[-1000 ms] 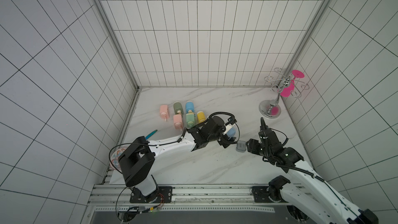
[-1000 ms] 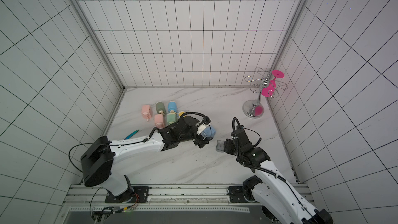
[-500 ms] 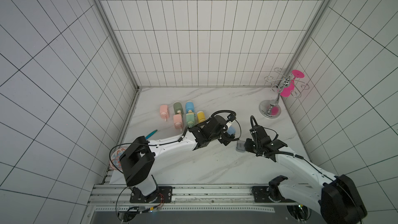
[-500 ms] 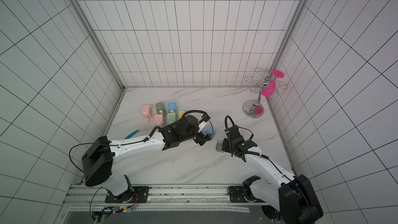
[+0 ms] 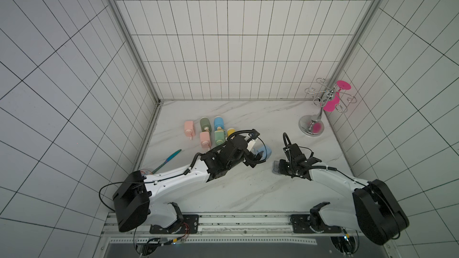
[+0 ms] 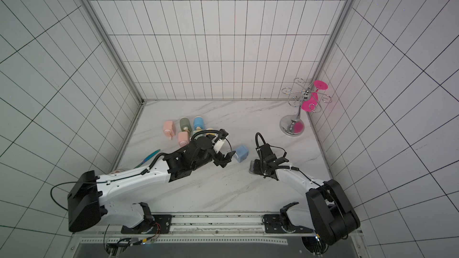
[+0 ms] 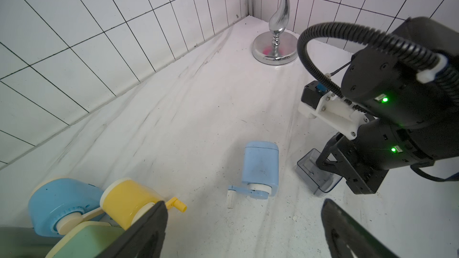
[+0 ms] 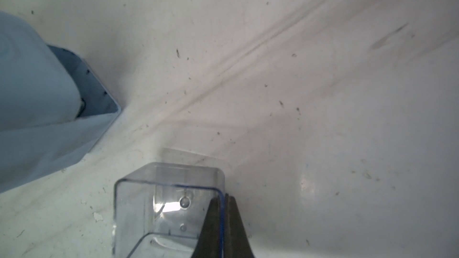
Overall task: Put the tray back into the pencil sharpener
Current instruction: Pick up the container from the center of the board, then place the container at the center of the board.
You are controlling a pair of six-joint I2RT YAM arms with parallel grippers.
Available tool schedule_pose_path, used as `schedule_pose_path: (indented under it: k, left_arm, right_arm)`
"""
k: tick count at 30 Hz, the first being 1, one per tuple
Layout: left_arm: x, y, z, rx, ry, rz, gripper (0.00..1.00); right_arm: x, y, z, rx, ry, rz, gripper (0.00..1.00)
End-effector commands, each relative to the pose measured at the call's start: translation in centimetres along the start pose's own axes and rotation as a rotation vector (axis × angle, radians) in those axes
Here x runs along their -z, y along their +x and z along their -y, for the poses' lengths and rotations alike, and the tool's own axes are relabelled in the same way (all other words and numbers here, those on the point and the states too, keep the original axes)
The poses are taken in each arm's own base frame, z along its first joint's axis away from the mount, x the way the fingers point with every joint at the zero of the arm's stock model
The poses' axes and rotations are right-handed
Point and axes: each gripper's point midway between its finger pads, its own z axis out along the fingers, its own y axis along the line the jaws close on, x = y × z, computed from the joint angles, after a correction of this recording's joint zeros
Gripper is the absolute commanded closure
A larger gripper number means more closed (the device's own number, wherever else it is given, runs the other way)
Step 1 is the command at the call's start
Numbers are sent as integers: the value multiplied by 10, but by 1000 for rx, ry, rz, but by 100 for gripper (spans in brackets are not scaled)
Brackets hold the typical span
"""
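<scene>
I see a white marble surface [image 5: 223, 194] with both arms reaching in over it. My left claw [image 7: 243, 232] hangs spread wide and holds nothing. Near it the light blue pencil sharpener [image 7: 260, 165] lies on its side, crank end toward that claw. My right claw [image 8: 221, 204] is pinched tight on one wall of the clear plastic tray [image 8: 169, 194], which sits on the surface just beside the sharpener, apart from it.
</scene>
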Motion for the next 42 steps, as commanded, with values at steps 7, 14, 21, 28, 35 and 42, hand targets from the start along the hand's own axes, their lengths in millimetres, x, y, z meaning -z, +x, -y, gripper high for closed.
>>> schedule_pose_path:
  k: [7,14,21,28,35,42]
  left_arm:
    - [46,-17,-63,193,-143,157,2]
    - [77,-3,-109,325,-233,243,2]
    - [95,14,-123,340,-280,240,2]
    - [103,22,-127,330,-307,245,2]
    - [104,23,-128,319,-310,240,2]
    - [104,22,-128,301,-310,239,2]
  right_arm:
    - [81,-31,-34,188,-117,175,100]
    - [119,-23,-112,820,-213,262,100]
    - [84,10,-115,1313,-182,98,100]
    - [46,53,-121,1639,-250,-63,100]
    - [23,61,-137,1709,-319,-88,100]
    - [10,66,-134,1734,-322,-136,94]
